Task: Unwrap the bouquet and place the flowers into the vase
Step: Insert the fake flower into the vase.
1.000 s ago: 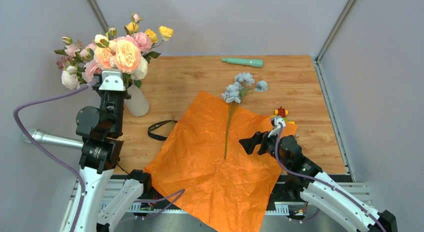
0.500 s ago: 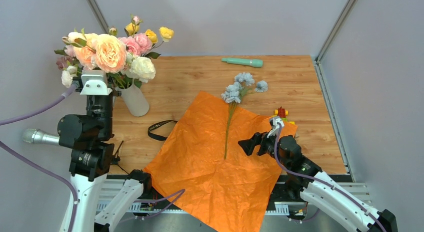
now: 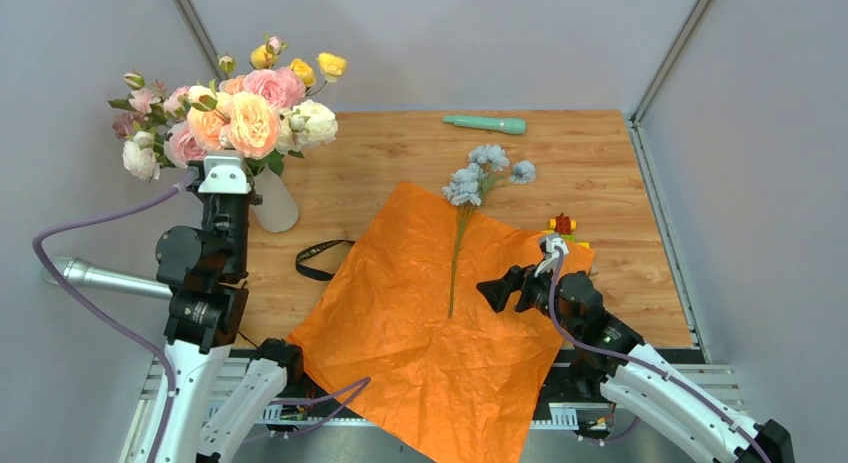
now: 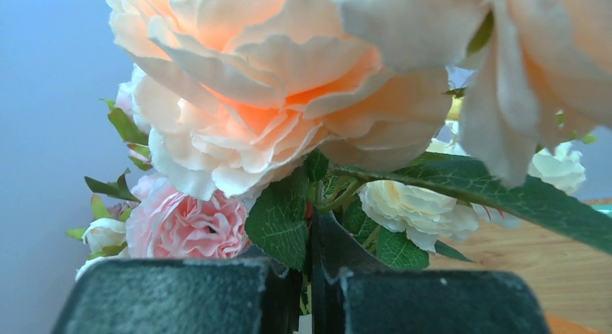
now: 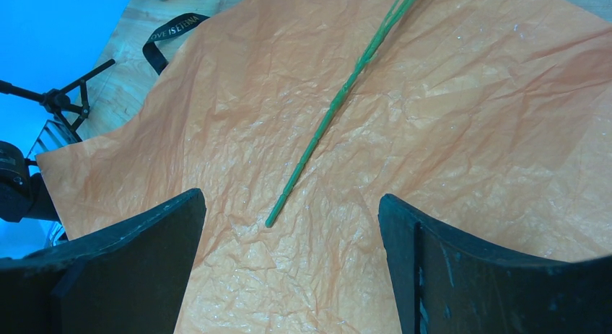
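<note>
A bunch of pink, peach, white and yellow flowers [image 3: 245,113] stands over the off-white vase [image 3: 274,207] at the table's back left. My left gripper [image 4: 312,276] is shut on the peach ones' green stem just under the blooms [image 4: 289,96]; the wrist hides where the stems meet the vase mouth. The orange paper [image 3: 420,323] lies unfolded flat in the middle. One pale blue flower [image 3: 485,171] lies across its far corner, its stem [image 5: 328,121] running toward me. My right gripper [image 5: 292,204] hovers open over the paper by the stem's end [image 3: 497,288].
A black strap [image 3: 320,258] lies left of the paper. A teal stick [image 3: 485,124] lies near the back edge. Small toy blocks [image 3: 563,225] sit by the paper's right corner. A grey metal tube [image 3: 95,278] juts out at the left, and walls close in on both sides.
My left arm swung the peach flowers left and up, then back right; they stand over the vase again, blooms slightly further right. The right arm has hardly moved.
</note>
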Action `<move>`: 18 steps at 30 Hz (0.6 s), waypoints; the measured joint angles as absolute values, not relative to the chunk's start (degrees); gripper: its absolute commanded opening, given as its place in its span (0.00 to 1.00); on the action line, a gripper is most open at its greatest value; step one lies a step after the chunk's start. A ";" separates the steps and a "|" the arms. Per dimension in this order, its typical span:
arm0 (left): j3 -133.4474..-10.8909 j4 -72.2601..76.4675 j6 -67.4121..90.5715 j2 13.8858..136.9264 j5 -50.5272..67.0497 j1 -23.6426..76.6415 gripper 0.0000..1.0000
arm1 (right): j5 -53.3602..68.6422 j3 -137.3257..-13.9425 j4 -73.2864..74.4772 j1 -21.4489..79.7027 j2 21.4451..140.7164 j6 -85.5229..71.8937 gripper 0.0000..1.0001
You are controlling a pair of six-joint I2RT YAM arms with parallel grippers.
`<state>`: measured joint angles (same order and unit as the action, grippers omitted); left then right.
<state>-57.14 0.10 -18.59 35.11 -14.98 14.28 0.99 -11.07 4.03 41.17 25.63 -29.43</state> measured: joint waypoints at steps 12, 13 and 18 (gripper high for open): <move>-54.52 1.54 -17.87 35.33 -13.98 10.92 0.00 | 1.02 -11.07 4.03 41.17 25.61 -29.43 0.91; -54.46 1.58 -17.72 35.46 -13.76 10.50 0.00 | 1.02 -11.07 4.03 41.17 25.61 -29.43 0.91; -53.60 2.74 -16.14 36.07 -12.21 8.40 0.00 | 1.10 -11.07 4.03 41.17 25.61 -29.43 0.91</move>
<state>-53.60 2.74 -16.14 36.07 -12.21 8.40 1.10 -11.07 4.03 41.17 25.61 -29.43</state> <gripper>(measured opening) 0.019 0.910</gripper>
